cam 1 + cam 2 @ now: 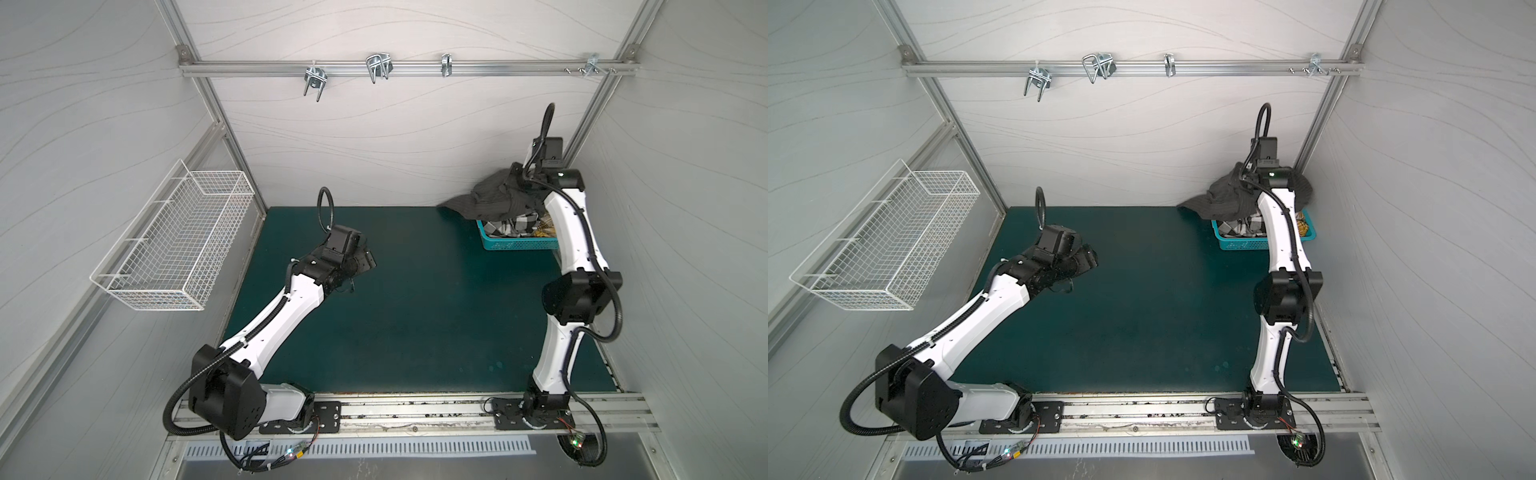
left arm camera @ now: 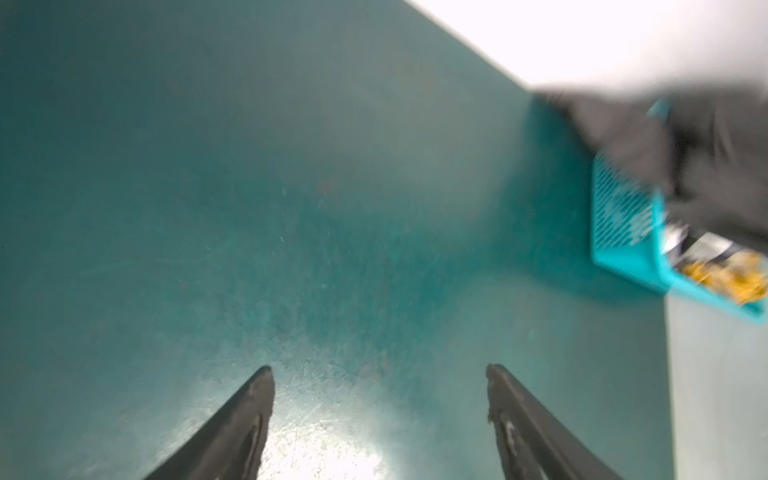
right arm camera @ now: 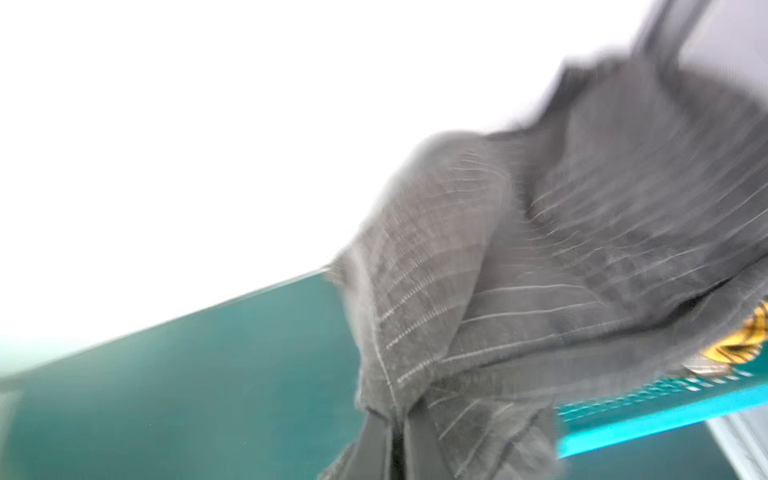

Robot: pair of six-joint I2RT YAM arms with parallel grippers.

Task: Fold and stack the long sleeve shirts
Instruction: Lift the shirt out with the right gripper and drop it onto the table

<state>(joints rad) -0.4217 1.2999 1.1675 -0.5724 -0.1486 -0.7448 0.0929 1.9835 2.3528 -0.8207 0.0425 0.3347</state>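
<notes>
Both wrist views are blurred. In both top views the right jaws are hidden behind the wrist and bunched cloth. The right wrist view shows them clenched on a fold of the grey shirt (image 3: 540, 270). That shirt hangs bunched over the basket (image 1: 519, 246) at the counter's (image 1: 415, 324) 2 o'clock corner. One end trails off the rim onto the counter toward 10 o'clock. It covers most of the checked shirt (image 1: 517, 224). The yellow shirt (image 1: 542, 233), at the basket's 3 o'clock end, is partly behind the right arm (image 1: 571, 245). Both lie in the basket.

The right arm rises from its base at 4 o'clock, elbow high, with the forearm running toward 12 o'clock and the wrist over the basket's far side. The left arm (image 1: 286, 307) leans from 8 o'clock toward 1 o'clock. The left jaws are spread wide and empty above bare counter.
</notes>
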